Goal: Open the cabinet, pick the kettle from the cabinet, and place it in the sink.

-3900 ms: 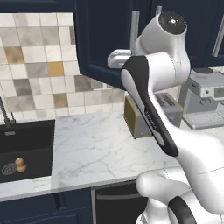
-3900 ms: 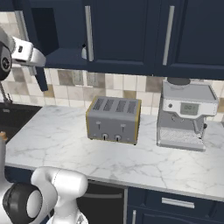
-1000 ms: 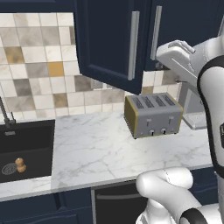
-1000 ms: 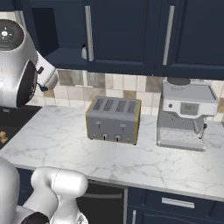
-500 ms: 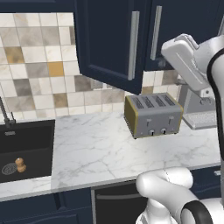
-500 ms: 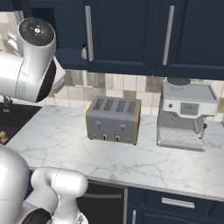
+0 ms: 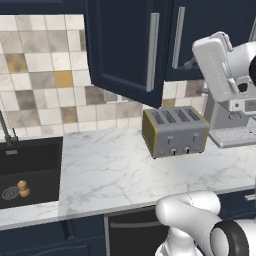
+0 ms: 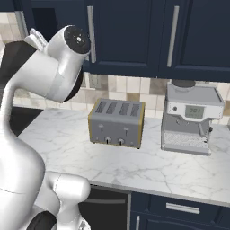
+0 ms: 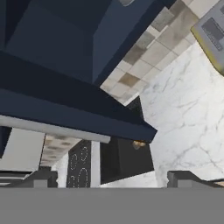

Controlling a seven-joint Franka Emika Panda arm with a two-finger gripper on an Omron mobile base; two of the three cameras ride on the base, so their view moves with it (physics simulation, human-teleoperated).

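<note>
The cabinet (image 7: 127, 55) has one tall door swung out toward me over the tabletop (image 7: 110, 172), its silver bar handle (image 7: 152, 52) facing the room; I judge the first step, opening, as done. My tool (image 9: 109, 177) looks along the underside of that door in the hand view, its two finger tips standing wide apart at the lower edge with nothing between them. I cannot see the kettle: the open cabinet interior is dark in the hand view and hidden behind the door in the left base view, so I cannot say on which shelf it sits. The sink (image 7: 30, 170) lies at the far left of the tabletop, with a small brown object (image 7: 22, 188) beside its drain. The toaster (image 7: 175, 131) and the coffee machine (image 8: 191, 117) stand well apart from the sink. What remains, by my judgement: reach into the cabinet, grasp the kettle, carry it left and set it in the sink.
</note>
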